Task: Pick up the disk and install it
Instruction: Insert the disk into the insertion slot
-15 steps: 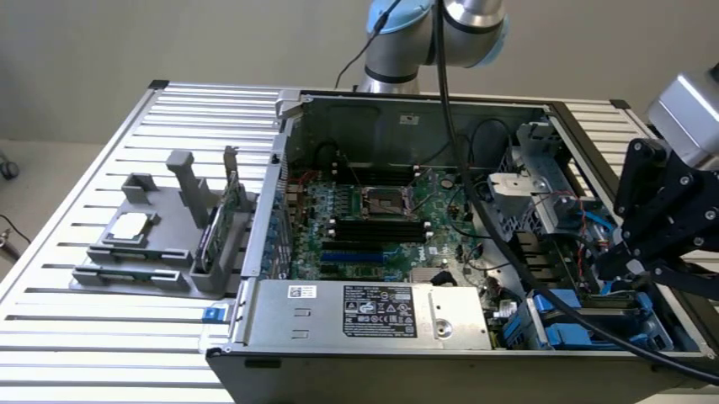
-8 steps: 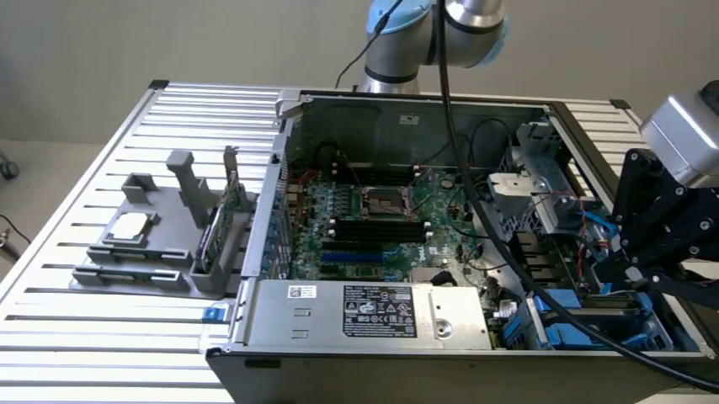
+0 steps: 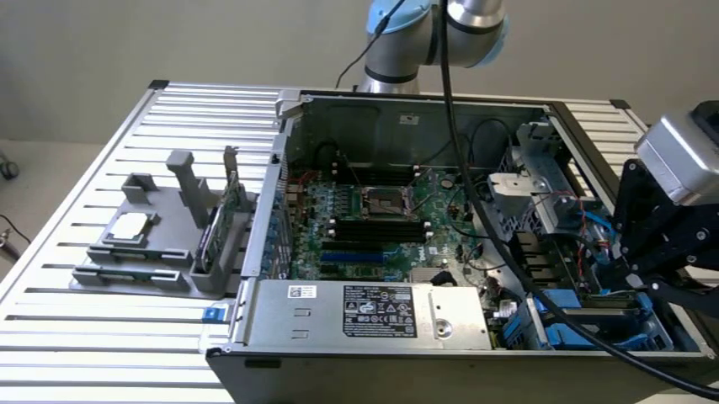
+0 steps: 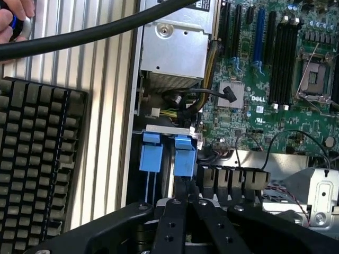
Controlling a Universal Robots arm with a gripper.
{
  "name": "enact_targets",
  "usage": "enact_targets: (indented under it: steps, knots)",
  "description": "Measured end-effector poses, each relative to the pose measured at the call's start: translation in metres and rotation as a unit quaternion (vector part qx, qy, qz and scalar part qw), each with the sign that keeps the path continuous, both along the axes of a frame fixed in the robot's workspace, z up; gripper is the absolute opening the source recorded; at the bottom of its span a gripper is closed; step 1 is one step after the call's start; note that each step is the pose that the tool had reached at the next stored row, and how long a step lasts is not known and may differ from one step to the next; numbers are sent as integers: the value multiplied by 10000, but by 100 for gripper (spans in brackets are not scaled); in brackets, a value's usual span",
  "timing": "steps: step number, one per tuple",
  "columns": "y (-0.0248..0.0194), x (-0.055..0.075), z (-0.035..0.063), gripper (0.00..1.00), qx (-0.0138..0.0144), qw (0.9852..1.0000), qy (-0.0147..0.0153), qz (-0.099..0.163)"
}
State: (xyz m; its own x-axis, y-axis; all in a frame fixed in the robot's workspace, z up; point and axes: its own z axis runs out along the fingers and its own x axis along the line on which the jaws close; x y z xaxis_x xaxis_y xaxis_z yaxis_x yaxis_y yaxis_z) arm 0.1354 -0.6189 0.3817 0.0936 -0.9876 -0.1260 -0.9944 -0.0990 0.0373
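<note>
My gripper (image 4: 183, 197) is shut, its two black fingers pressed together. It hangs over the drive bay at the front corner of the open computer case (image 3: 337, 353), at the exterior view's right (image 3: 621, 271). Two blue carrier tabs stand side by side in that bay, one (image 4: 151, 152) off to the side and one (image 4: 185, 157) right at my fingertips. I cannot tell whether the tips touch or pinch that tab. The disk itself is hidden; no metal face or label is visible.
A thick black cable (image 4: 79, 37) crosses above the silver power supply (image 4: 177, 47). The motherboard (image 4: 275, 79) lies beside the bay. A black grid panel (image 4: 37, 164) lies on the slotted table (image 3: 101, 337). A hand (image 4: 15, 18) holds something blue. A grey fixture (image 3: 146, 244) holds parts.
</note>
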Motion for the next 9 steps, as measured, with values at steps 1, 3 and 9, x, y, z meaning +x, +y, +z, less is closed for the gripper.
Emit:
enact_targets:
  steps: [1,3,9]
  knots:
    - [0,3,-12,11,0,10000,-10,4]
    - [0,8,-38,11,0,10000,-27,6]
    - [1,30,-136,11,5,10000,-41,7]
